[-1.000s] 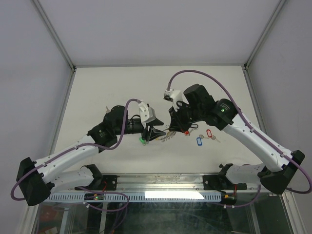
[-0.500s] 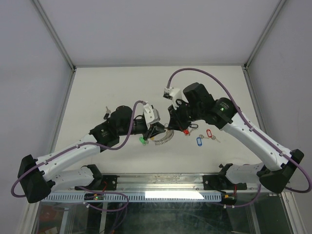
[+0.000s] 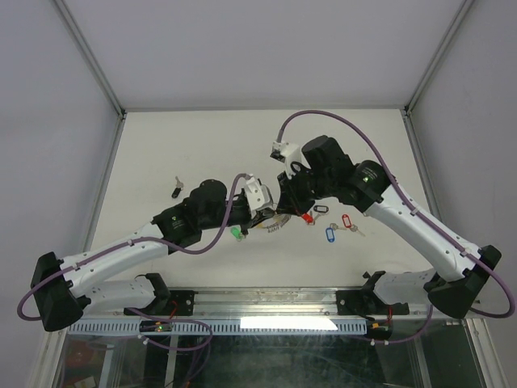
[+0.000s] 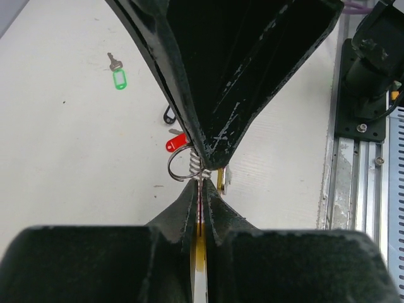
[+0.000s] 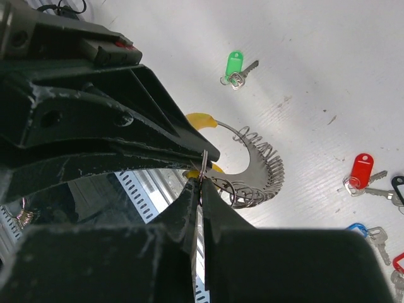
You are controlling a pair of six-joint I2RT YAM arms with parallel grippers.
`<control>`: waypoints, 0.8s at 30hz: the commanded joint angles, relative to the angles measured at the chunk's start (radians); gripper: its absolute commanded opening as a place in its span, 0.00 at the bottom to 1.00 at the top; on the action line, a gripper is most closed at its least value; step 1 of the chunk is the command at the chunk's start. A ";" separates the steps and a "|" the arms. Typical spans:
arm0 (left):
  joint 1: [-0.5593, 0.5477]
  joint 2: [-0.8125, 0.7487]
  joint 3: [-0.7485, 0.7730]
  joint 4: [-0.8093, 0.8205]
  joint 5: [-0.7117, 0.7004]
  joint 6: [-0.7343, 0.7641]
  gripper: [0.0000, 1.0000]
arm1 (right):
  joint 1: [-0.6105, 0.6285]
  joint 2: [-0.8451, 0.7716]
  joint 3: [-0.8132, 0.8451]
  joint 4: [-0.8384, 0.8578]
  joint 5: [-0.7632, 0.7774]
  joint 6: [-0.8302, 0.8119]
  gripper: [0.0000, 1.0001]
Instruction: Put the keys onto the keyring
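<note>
My left claw (image 4: 201, 188) and right claw (image 5: 201, 182) meet tip to tip over the counter (image 5: 328, 44). Both are clenched on the keyring (image 5: 265, 165) near its yellow segment, seemingly to brace it. The keys (image 5: 235, 66) lie loose nearby.

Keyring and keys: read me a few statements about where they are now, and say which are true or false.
1. The left gripper and right gripper are both shut. True.
2. The keyring lies untouched on the table. False: the left gripper clamps it.
3. The green key lies apart from the keyring. True.
4. The blue key is held in a gripper. False: it lies on the table.
</note>
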 commanded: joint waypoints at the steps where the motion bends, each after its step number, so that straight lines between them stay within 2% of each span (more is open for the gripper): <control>1: -0.030 0.004 0.054 0.024 -0.105 0.022 0.00 | 0.002 0.006 0.062 0.038 -0.017 0.051 0.00; 12: -0.048 -0.013 0.048 0.019 -0.240 0.017 0.00 | 0.002 0.000 0.064 -0.007 -0.005 0.064 0.00; 24: -0.057 -0.020 0.052 0.020 -0.297 0.015 0.00 | 0.002 0.017 0.045 -0.023 -0.040 0.062 0.00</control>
